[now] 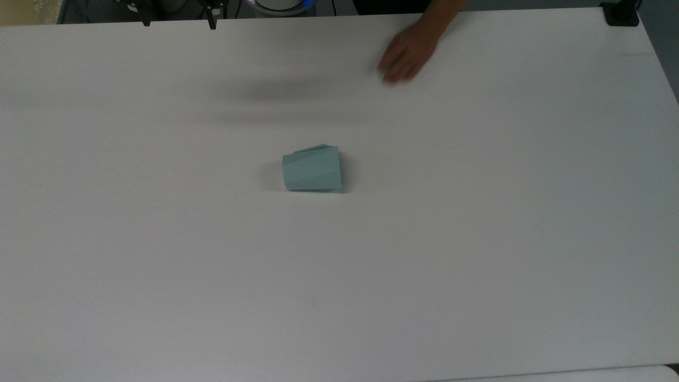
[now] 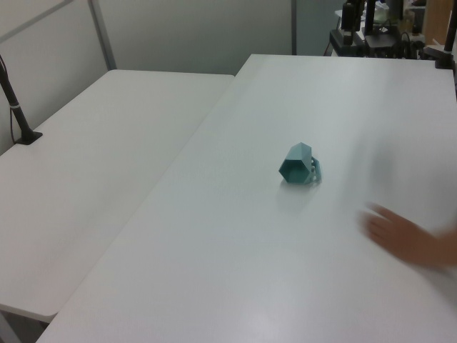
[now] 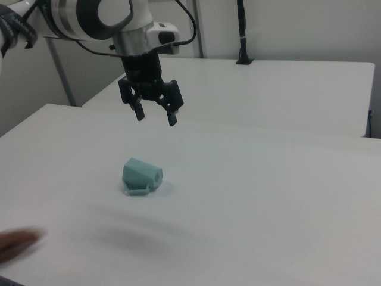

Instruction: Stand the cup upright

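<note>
We see the cup (image 3: 141, 176) lying on its side mid-table (image 3: 268, 196), handle touching the surface. The gripper (image 3: 156, 113) hangs high off to one side of it, apart, fingers spread and empty. A person's hand (image 1: 406, 53) moves well apart from the cup.

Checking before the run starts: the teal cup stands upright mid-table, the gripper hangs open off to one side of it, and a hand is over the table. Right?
Not quite. The cup lies on its side, as the right view shows. The gripper does hang open off to one side of it, and a hand is over the table.
</note>
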### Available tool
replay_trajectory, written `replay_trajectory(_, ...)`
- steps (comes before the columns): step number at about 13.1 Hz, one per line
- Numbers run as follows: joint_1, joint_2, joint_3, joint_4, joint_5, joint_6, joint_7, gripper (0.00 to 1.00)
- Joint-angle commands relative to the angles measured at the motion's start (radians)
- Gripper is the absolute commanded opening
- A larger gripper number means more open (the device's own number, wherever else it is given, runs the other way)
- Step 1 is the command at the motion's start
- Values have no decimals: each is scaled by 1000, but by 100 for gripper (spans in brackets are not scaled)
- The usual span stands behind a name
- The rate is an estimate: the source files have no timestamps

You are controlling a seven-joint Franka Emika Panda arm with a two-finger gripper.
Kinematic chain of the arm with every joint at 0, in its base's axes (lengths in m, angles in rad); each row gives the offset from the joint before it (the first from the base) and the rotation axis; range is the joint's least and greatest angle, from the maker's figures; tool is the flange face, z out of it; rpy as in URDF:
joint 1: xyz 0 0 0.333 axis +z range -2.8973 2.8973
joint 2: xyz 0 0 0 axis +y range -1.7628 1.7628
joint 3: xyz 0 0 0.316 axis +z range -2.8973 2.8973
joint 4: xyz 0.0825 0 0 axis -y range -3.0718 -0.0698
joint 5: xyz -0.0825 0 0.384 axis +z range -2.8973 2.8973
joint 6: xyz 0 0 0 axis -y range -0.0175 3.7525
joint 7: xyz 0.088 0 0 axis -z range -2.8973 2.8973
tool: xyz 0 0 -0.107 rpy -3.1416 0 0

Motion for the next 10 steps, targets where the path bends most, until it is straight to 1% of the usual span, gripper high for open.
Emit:
replay_trajectory(1,-7,-13,-28,14,-15,-34,-28,100)
replay_trajectory(5,-13,-17,-31,33,52,-33,-31,100)
replay_trajectory(10,-7,-7,-29,27,52,-36,-11,100)
